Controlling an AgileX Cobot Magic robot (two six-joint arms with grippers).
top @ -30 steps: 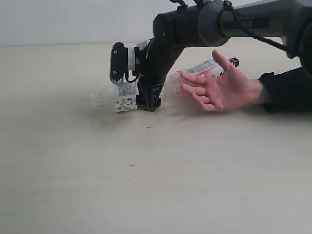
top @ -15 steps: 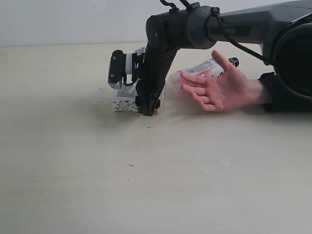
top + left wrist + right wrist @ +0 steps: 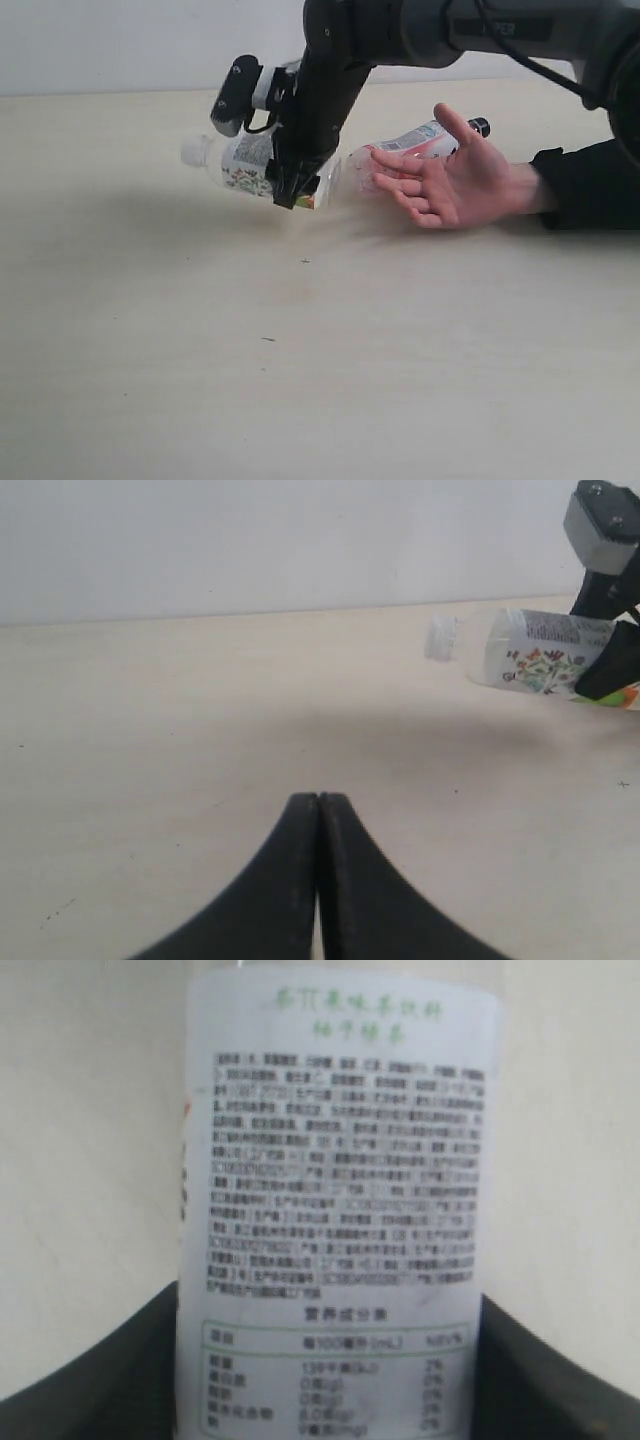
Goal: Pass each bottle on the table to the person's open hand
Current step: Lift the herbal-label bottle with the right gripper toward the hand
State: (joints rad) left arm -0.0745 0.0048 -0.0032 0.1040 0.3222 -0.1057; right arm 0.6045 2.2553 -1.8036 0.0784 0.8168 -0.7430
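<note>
On the far half of the table [image 3: 320,360], two bottles are showing. One floral-label bottle [image 3: 245,165] is hanging clear of the surface, tilted, with its white cap [image 3: 192,152] pointing left. One pink-label bottle [image 3: 425,140] with a black cap [image 3: 480,127] is lying on the table behind the person's open hand [image 3: 455,180].

One right gripper [image 3: 296,190] is clamping the floral-label bottle across its body. One left gripper [image 3: 318,810] is hovering over bare table with its fingers pressed together, gripping nothing.

The hand's fingers are covering part of the pink-label bottle. The right gripper is masking part of the held bottle, but the base end is showing, clear of the fingertips. In the right wrist view, the label's small print is blurring beyond reading. The right arm is running off the top edge of the exterior view.

Table surface is extending wide to the left of and nearer than the held bottle. The far table edge is meeting a pale wall.
</note>
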